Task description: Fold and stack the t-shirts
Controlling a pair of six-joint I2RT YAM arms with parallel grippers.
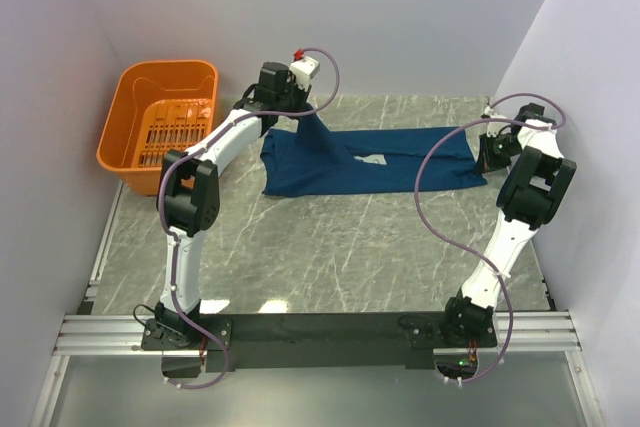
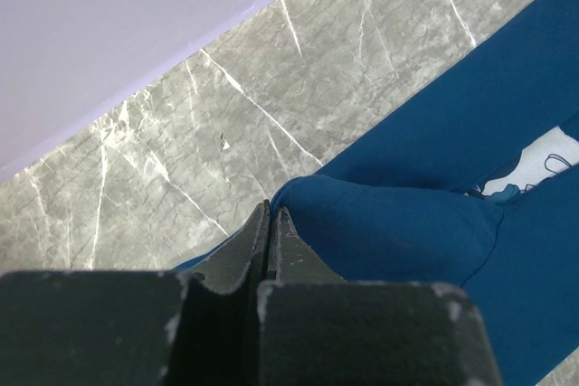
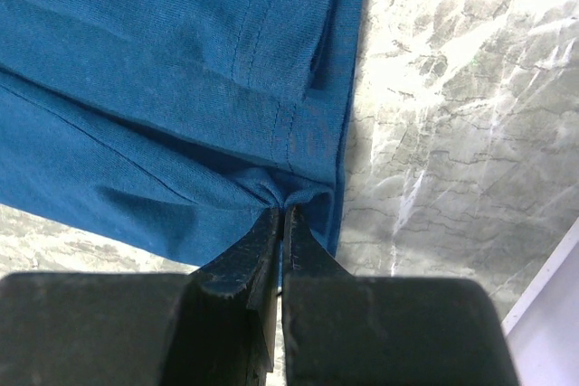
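One dark blue t-shirt (image 1: 365,159) lies stretched across the far half of the marble table, its small white print (image 1: 375,159) facing up. My left gripper (image 1: 300,112) is shut on the shirt's left part and holds a peak of cloth lifted off the table. In the left wrist view the gripper (image 2: 272,211) pinches a fold of the t-shirt (image 2: 425,223), with the print (image 2: 534,169) at the right. My right gripper (image 1: 490,150) is shut on the shirt's right edge. The right wrist view shows its tips (image 3: 282,212) bunching the t-shirt's hem (image 3: 181,88).
An orange plastic basket (image 1: 135,97) stands at the far left of the table, beside the left arm's elbow. Lilac walls close in the back and both sides. The marble tabletop (image 1: 340,247) stretches between the shirt and the arm bases.
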